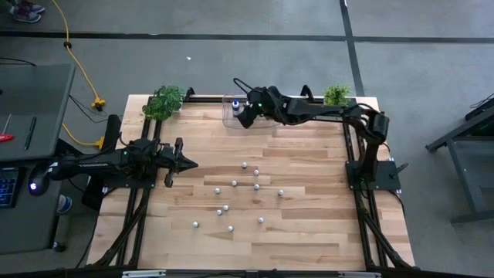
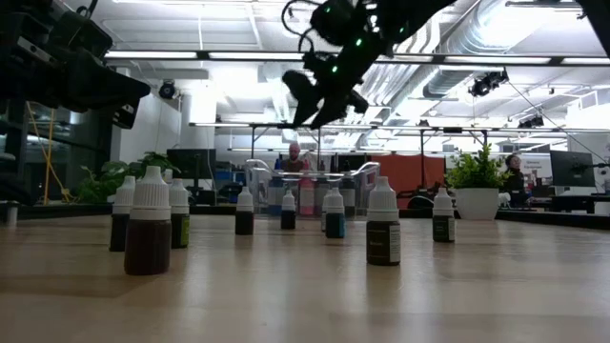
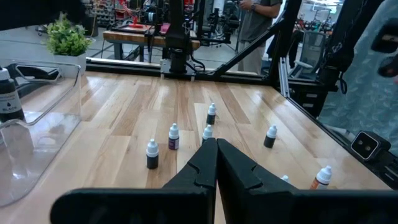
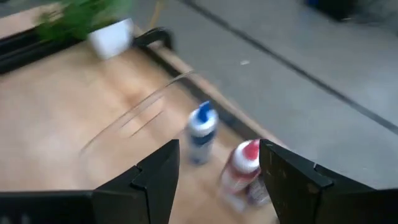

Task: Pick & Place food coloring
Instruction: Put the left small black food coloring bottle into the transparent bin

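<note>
Several small white-capped food coloring bottles [image 1: 244, 185] stand upright and scattered on the wooden table; the low view shows them [image 2: 148, 233] up close. A blue-capped bottle [image 4: 201, 132] and a red-capped bottle [image 4: 242, 169] are inside the clear plastic bin [image 1: 226, 116] at the far edge. A dark bottle [image 3: 6, 93] is also in the bin. My right gripper [image 4: 219, 149] hangs open and empty above the bin [image 2: 257, 181]. My left gripper [image 3: 216, 146] is shut and empty, and waits above the table's left side [image 1: 185, 164].
Two potted plants [image 1: 164, 100] [image 1: 336, 94] stand at the far corners of the table. Black frame rails run along both sides. Bare wood lies near the front edge [image 1: 309, 247]. People and workbenches show in the room beyond the table.
</note>
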Controlling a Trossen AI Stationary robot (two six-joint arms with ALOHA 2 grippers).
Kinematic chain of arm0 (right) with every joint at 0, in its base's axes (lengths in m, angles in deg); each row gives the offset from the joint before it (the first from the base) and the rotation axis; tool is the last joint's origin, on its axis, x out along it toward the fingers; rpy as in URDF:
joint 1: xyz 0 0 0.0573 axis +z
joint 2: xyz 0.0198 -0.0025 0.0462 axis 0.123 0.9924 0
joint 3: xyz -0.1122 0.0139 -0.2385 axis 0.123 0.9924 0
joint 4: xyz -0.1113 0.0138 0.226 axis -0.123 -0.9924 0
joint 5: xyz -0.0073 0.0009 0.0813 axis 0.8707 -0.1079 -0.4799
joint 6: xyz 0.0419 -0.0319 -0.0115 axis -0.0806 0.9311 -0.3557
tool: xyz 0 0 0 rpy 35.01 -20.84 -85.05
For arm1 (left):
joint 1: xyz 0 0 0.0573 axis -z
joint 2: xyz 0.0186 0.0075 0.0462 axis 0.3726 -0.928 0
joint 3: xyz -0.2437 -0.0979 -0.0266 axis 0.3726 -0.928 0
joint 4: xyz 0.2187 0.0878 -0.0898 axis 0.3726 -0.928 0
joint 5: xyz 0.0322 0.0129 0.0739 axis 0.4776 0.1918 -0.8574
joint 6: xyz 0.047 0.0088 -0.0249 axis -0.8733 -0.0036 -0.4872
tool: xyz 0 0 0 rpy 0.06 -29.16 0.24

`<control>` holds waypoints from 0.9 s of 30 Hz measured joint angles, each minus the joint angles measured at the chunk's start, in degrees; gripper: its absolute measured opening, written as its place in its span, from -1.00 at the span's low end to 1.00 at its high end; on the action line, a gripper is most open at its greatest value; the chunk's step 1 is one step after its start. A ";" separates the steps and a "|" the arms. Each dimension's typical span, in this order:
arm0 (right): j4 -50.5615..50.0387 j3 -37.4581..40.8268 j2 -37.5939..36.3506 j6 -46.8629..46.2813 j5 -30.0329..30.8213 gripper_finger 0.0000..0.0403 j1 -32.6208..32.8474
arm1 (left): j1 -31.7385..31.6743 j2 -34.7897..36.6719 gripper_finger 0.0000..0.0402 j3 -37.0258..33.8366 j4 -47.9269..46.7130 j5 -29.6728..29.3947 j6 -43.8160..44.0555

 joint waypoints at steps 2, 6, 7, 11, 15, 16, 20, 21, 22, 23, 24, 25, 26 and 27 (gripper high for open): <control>-2.15 0.00 -1.71 0.92 -3.60 0.01 0.66 | -0.01 -0.01 -0.99 0.00 0.00 -0.01 0.00; -6.00 0.00 -5.25 3.04 -10.98 -0.05 2.31 | -0.01 0.00 -0.99 -0.01 0.00 -0.01 0.00; -6.80 0.00 -6.03 3.80 -12.93 -0.06 2.84 | -0.02 0.00 -0.99 0.01 0.00 -0.01 0.00; -9.28 0.03 -9.39 6.67 -20.20 -0.15 5.09 | -0.01 0.00 -0.99 -0.01 -0.01 -0.03 0.00; -12.69 0.04 -13.02 9.98 -24.73 -0.25 7.85 | 0.00 0.00 -0.99 -0.01 0.00 -0.03 0.00; -14.12 0.04 -14.08 10.81 -24.97 -0.28 8.69 | 0.00 0.00 -0.99 -0.01 0.00 -0.05 0.00; -22.06 0.04 -18.08 14.17 -24.97 -0.39 12.13 | 0.00 0.00 -0.99 0.00 -0.01 -0.05 0.01; -24.27 0.07 -19.09 14.82 -24.97 -0.41 13.01 | -0.02 0.00 -0.99 0.01 0.00 -0.05 0.00; -26.48 0.07 -20.12 15.23 -24.97 -0.43 13.89 | -0.02 0.00 -0.99 0.01 0.00 -0.05 0.00; -28.82 0.07 -21.19 15.55 -24.98 -0.45 14.71 | 0.00 -0.02 -0.99 0.01 0.00 -0.05 0.00; -31.09 0.07 -22.19 15.77 -24.97 -0.48 15.52 | -0.01 0.00 -0.99 0.01 0.00 -0.05 0.00; -33.14 0.09 -23.17 16.07 -24.92 -0.50 16.37 | 0.00 0.00 -0.99 0.01 0.00 -0.08 0.00; -34.93 0.09 -24.13 16.20 -24.71 -0.52 17.21 | 0.00 -0.01 -0.99 0.01 0.00 -0.08 0.00; -36.19 0.32 -25.26 16.24 -24.23 -0.54 17.97 | -0.02 0.00 -0.99 0.00 0.00 -0.08 0.00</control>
